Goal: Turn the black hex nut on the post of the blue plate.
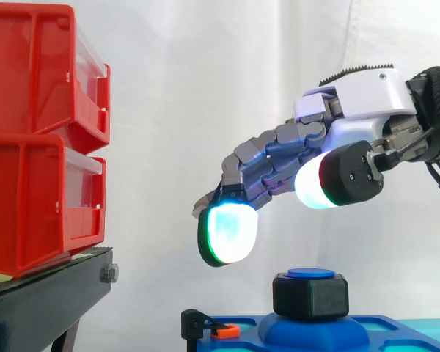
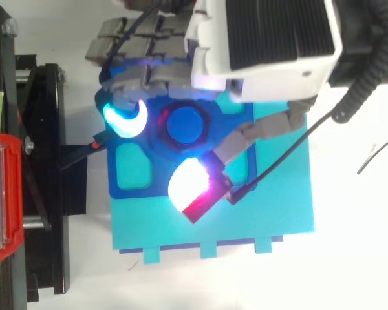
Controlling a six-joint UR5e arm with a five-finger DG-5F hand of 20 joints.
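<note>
The hand point(image 1: 352, 103) hovers above the blue plate point(image 2: 156, 188), its fingers loosely curved and spread apart, gripping nothing. One fingertip pad point(image 1: 231, 231) glows cyan with a green rim and hangs to the left of the black hex nut point(image 1: 310, 295), higher than it and clear of it. The thumb's pad point(image 1: 308, 188) shines white, above the nut and apart from it. The nut sits on the blue post point(image 2: 186, 124), whose round cap shows just above it, at the middle of the plate's raised hub. From above, the fingers and thumb bracket the post on opposite sides. The red bins point(image 1: 37, 139) stand stacked on the black stand point(image 1: 44, 301) off to the left.
</note>
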